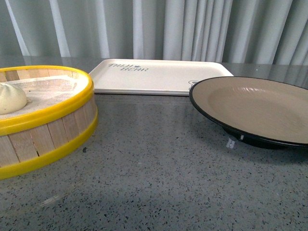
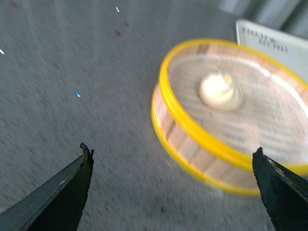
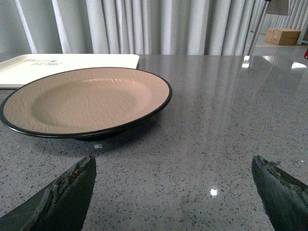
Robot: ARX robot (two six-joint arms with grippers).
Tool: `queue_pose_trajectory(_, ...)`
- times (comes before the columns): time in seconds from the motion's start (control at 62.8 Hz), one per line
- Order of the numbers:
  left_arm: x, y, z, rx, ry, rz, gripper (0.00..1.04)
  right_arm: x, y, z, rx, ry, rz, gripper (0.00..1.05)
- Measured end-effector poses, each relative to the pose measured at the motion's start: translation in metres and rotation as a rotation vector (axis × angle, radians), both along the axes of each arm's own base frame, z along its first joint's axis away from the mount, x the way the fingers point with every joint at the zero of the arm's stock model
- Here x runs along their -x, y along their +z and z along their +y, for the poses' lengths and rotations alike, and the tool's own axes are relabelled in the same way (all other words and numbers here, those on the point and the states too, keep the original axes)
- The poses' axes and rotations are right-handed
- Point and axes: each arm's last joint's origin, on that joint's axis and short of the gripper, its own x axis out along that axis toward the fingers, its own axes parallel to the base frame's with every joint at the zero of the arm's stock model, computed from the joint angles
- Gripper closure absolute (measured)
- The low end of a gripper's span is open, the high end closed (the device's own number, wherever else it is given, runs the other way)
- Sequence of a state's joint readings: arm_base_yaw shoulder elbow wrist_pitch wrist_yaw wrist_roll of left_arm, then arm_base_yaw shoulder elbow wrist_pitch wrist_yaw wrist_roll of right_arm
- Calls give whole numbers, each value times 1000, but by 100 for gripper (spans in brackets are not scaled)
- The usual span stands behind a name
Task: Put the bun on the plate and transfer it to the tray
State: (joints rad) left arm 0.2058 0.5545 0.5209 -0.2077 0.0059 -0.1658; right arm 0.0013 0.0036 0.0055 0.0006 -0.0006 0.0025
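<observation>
The bun (image 1: 10, 97) lies on the cloth liner of the yellow-rimmed steamer basket (image 1: 53, 130), at 9 o'clock on the bench (image 1: 159, 163). The empty plate (image 1: 250, 103) is at 3 o'clock and the tray (image 1: 159, 77) at 12. The left gripper (image 2: 172, 151) is spread wide and holds nothing. It hangs over bare bench short of the basket, and its view is blurred. The right gripper (image 3: 173, 161) is also spread, low near the plate.

The step in hand looks like the left arm's reach for the bun. To do it well, it should clear the yellow rim from above, centre both fingers around the bun's belly below the pleats, and close softly, since the dough would dent. Then it should lift straight up before swinging toward 3 o'clock.
</observation>
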Motion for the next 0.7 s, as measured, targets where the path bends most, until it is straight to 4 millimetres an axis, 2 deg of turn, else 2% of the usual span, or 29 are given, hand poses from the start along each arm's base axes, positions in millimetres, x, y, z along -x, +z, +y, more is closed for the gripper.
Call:
queue_pose_trajectory(0.08, -16, 12, -1, -8, -23, -12, 7, 0, 0, 0, 0, 0, 0, 8)
queue_pose_trajectory(0.143, -36, 22, -9, -17, -70, -5, 7, 0, 0, 0, 0, 0, 0, 8)
queue_pose_trajectory(0.223, -59, 32, -26, -23, -149, 13, 7, 0, 0, 0, 0, 0, 0, 8)
queue_pose_trajectory(0.318, -85, 40, -59, -51, -266, 41, 7, 0, 0, 0, 0, 0, 0, 8)
queue_pose_trajectory(0.382, -99, 39, -80, -64, -332, 75, 7, 0, 0, 0, 0, 0, 0, 8)
queue_pose_trajectory(0.478, -110, 33, -96, -86, -362, 112, 7, 0, 0, 0, 0, 0, 0, 8)
queue_pose_trajectory(0.701, -128, 16, -108, -149, -340, 181, 7, 0, 0, 0, 0, 0, 0, 8)
